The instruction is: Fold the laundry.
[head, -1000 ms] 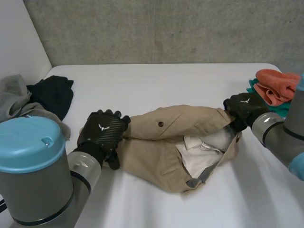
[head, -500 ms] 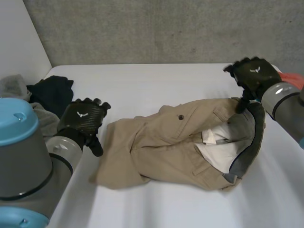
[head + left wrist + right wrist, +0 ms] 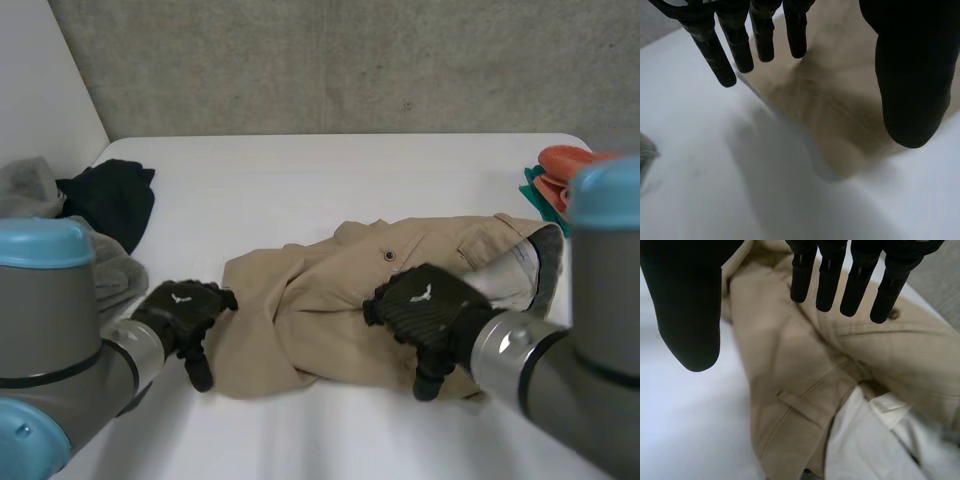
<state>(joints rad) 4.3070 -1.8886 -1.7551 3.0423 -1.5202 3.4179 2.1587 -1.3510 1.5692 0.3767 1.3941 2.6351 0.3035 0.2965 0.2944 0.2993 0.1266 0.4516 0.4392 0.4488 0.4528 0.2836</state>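
Note:
Crumpled tan trousers lie across the middle of the white table, waistband to the right with pale lining showing. My left hand hovers at the trousers' left end, open. In the left wrist view its straight fingers and thumb hang over the tan cloth's edge without gripping it. My right hand is over the front middle of the trousers, open. In the right wrist view its fingers stretch above the tan fabric, near a belt loop and the white lining.
A black garment and a grey one lie at the table's left edge. An orange cloth sits on a teal cloth at the right edge. A concrete wall rises behind the table.
My right hand let go of the waistband at the back right and came to the front middle of the trousers. The left hand drew back toward the front; the trousers now lie spread further to the right.

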